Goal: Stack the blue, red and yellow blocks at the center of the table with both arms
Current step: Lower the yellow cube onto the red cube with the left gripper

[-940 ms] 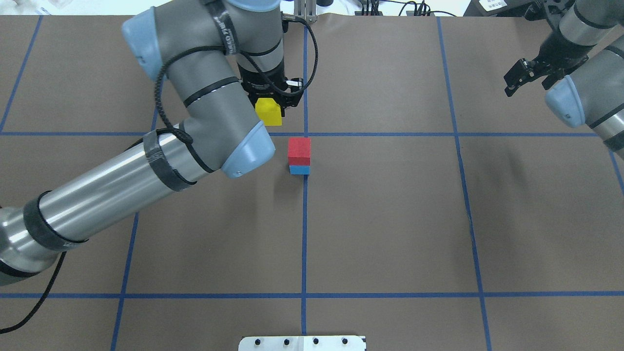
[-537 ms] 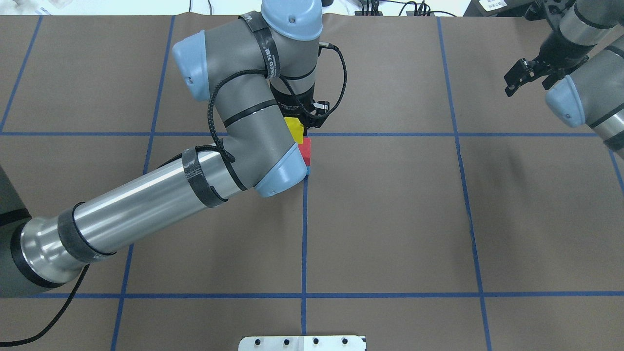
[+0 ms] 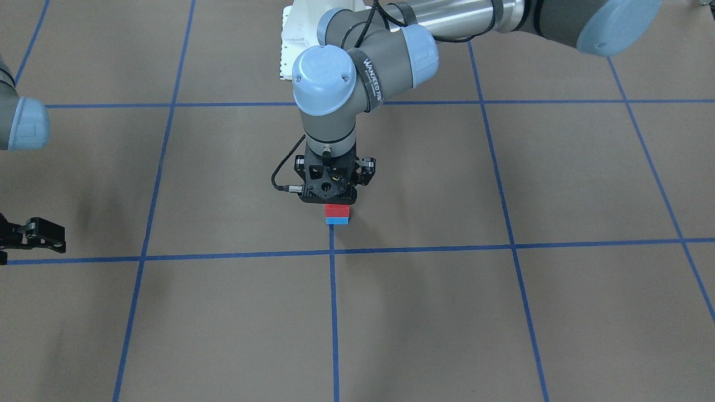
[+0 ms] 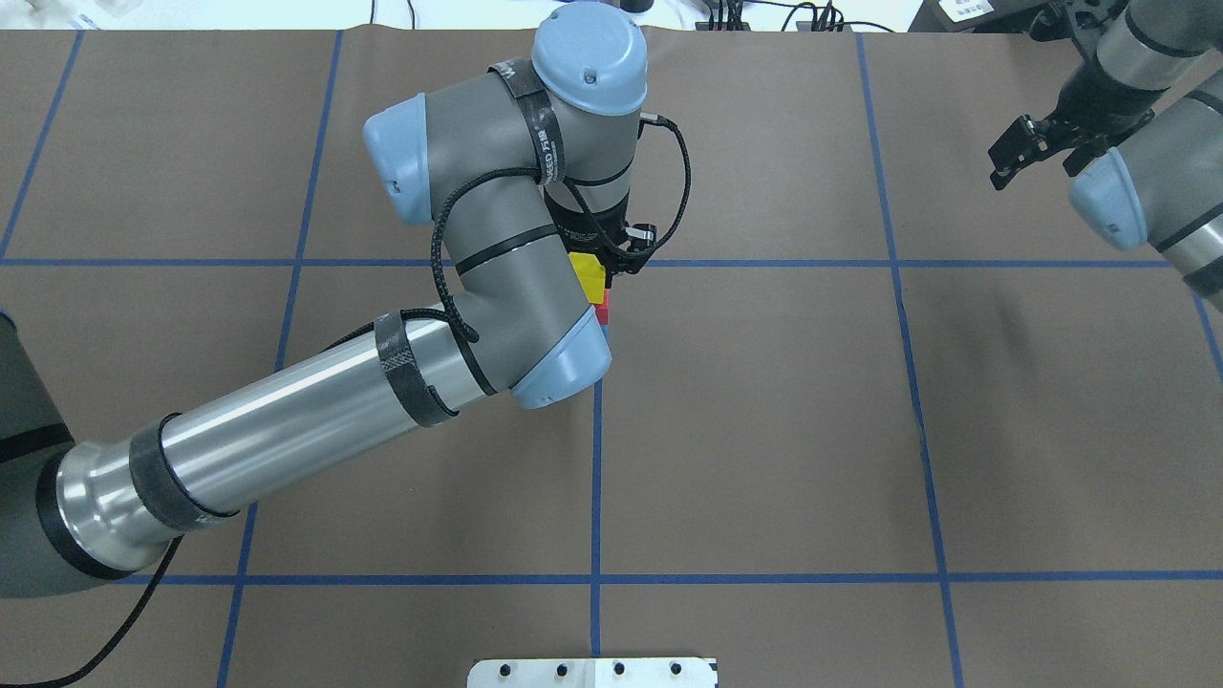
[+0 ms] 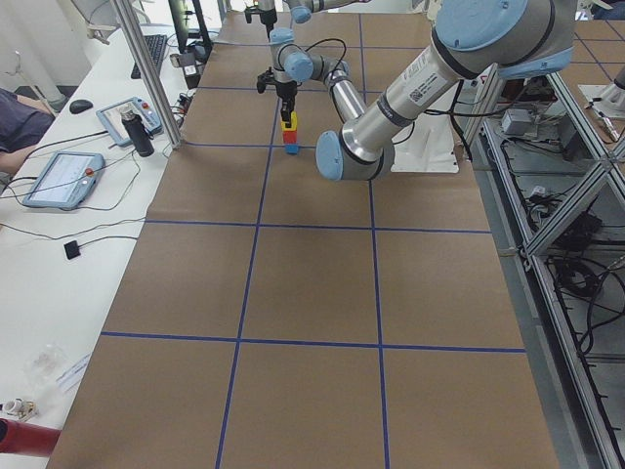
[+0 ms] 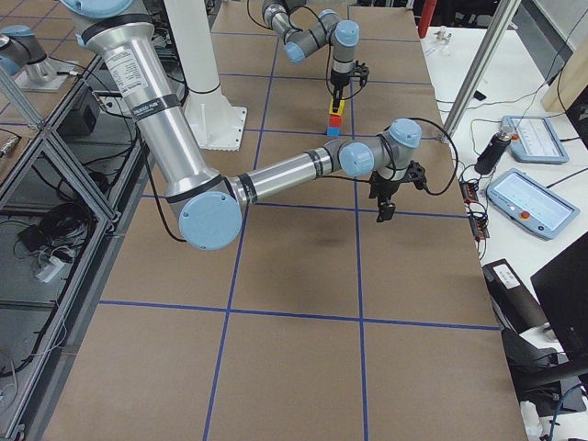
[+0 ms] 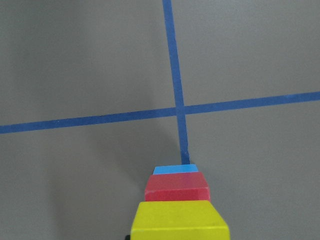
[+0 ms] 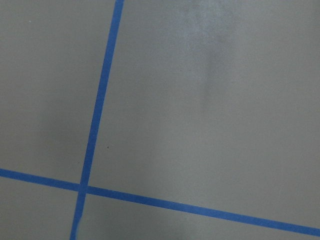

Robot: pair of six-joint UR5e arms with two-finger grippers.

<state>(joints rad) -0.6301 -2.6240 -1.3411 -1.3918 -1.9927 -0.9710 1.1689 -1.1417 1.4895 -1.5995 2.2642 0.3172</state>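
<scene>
Yellow block (image 7: 180, 220) is seen nearest in the left wrist view, clamped between the jaws of the left claw (image 3: 333, 196), which are closed to the block's width on two opposite side faces. Directly beneath it the red block (image 7: 177, 187) is stacked on the blue block (image 7: 175, 169), with edges roughly lined up. Whether the yellow block is already seated on the red one or hangs just above it cannot be told.

The blocks are judged to be rigid, light and smooth-faced. A flat grip on opposite sides, as is held now, should be secure, but any sideways nudge on release could slide or topple the narrow stack.

Beyond the stack, the blue tape cross (image 7: 180, 107) at the middle of the brown desk (image 7: 75, 60) is seen just past the blue block.

Farthest off, well apart near the desk's edge, the right claw (image 4: 1030, 153) is held above the surface. Its jaws appear spread, and nothing is held between them.
</scene>
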